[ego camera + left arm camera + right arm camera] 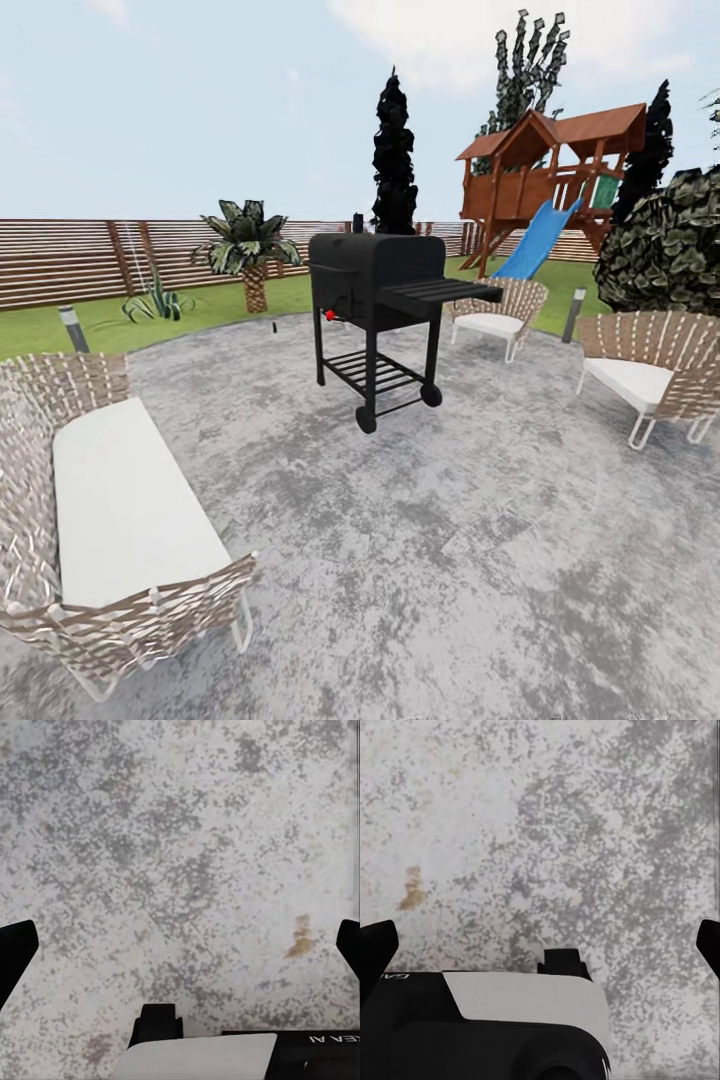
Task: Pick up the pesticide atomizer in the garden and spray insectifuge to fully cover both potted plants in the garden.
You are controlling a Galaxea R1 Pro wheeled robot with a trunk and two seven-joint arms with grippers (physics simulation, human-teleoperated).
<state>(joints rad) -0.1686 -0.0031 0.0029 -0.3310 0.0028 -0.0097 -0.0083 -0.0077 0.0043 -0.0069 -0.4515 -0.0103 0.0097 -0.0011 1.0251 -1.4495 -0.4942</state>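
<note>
I look across a grey stone patio toward the garden lawn (200, 310) and its brown slatted fence (60, 262). The pesticide atomizer is out of view. A small rosette of pointed green leaves (155, 300) stands on the lawn near the fence, too far off to tell whether it sits in a pot. My left gripper (180, 949) is open over bare speckled stone, its dark fingertips (15, 956) at the picture's sides. My right gripper (540, 949) is open the same way, fingertips (376, 949) wide apart, with nothing between them.
A black wheeled grill (378, 305) stands mid-patio. A wicker sofa (110, 520) is near left, and two wicker chairs (495, 312) (650, 375) are at the right. Behind are a palm-like plant (245, 245), a play tower with blue slide (545, 190), a bush (670, 245) and lamp posts (72, 328).
</note>
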